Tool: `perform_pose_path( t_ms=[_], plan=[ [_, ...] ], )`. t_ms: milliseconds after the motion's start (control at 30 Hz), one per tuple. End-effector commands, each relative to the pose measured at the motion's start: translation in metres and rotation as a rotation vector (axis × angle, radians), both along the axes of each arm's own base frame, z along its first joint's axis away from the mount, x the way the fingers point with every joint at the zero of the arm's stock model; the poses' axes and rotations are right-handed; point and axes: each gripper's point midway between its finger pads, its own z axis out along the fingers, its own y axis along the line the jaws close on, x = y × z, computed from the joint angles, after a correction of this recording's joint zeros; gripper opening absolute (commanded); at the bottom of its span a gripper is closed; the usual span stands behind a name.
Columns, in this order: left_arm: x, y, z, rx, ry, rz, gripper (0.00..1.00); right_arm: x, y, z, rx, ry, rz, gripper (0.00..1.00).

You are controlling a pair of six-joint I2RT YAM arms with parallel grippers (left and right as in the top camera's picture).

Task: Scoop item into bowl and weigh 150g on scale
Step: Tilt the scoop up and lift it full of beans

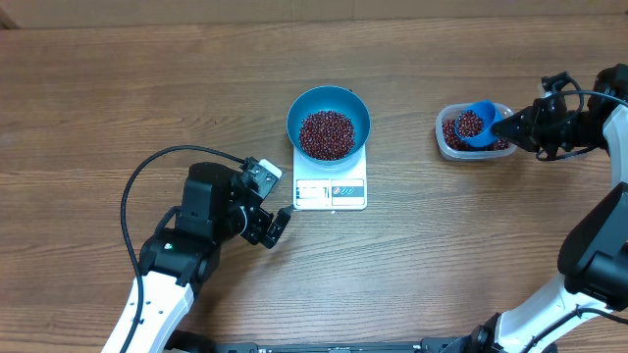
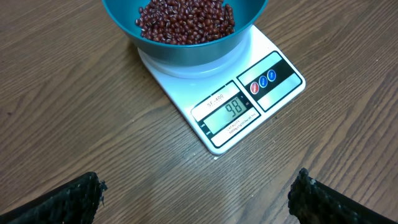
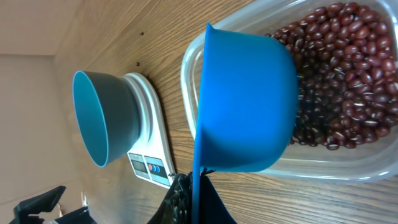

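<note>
Blue scoop (image 1: pixel 484 110), clenched in the right tool (image 1: pixel 503 126) (seemingly carrying beans (image 1: pixel 470 125)), hangs above the tub (image 1: pixel 446 147); left tool (image 2: pixel 198 198) gapes, empty.

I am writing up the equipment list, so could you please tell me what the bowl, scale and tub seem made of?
Blue bowl: probably plastic, smooth with a soft sheen and even colour.
Kitchen scale: white moulded plastic, slightly glossy, rounded corners.
Clear tub: transparent plastic, likely thin; the red beans show through its wall.
</note>
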Motion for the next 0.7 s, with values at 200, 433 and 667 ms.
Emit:
perform_pose_path(
  t_ms=[200, 433, 667],
  plan=[
    [-0.001, 0.001, 0.001, -0.003, -0.007, 0.002, 1.0, -0.002, -0.009, 0.019, 0.094, -0.074, -0.024, 0.04],
    [-0.001, 0.001, 0.001, -0.003, -0.007, 0.002, 1.0, -0.007, 0.002, 0.038, 0.191, -0.169, 0.041, 0.04],
    [-0.001, 0.001, 0.001, -0.004, -0.007, 0.002, 1.0, -0.011, 0.016, 0.056, 0.292, -0.226, 0.069, 0.04]
  ],
)
